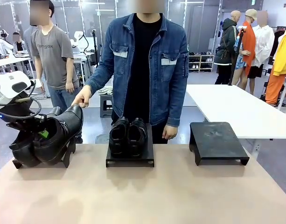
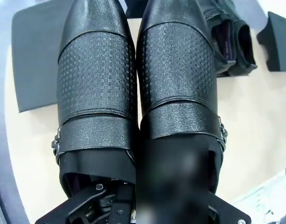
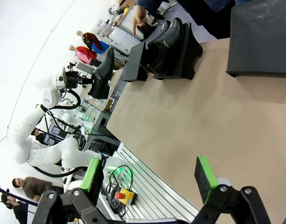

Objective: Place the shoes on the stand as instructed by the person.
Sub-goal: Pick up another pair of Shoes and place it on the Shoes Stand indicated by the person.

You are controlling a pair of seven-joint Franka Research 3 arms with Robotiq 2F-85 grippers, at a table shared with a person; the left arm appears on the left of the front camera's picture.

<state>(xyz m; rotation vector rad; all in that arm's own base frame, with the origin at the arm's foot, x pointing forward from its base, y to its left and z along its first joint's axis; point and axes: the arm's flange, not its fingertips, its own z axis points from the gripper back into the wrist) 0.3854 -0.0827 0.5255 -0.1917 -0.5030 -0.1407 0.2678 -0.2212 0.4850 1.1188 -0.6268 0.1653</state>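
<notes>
Glossy black, with a grid of tiny embossed squares, across the sleek shoes (image 2: 96,84). Plain shiny black on the chunky pair (image 1: 128,135). Matt black stands (image 1: 217,140). Pale tan worktop (image 1: 143,196). Blue denim jacket (image 1: 170,60), lighter pocket flaps. Green pads (image 3: 204,175) on the right claw (image 3: 147,177).

1. My left arm (image 1: 10,86) is a smooth white shell, with a thin black cable (image 1: 22,115) looped beside the wrist.
2. My left gripper (image 1: 43,134) is black with a green pad; its black links (image 2: 82,205) carry small silver screws.
3. My right gripper (image 3: 149,173) has black fingers, bright green pads (image 3: 204,175) and round joint screws (image 3: 220,189).
</notes>
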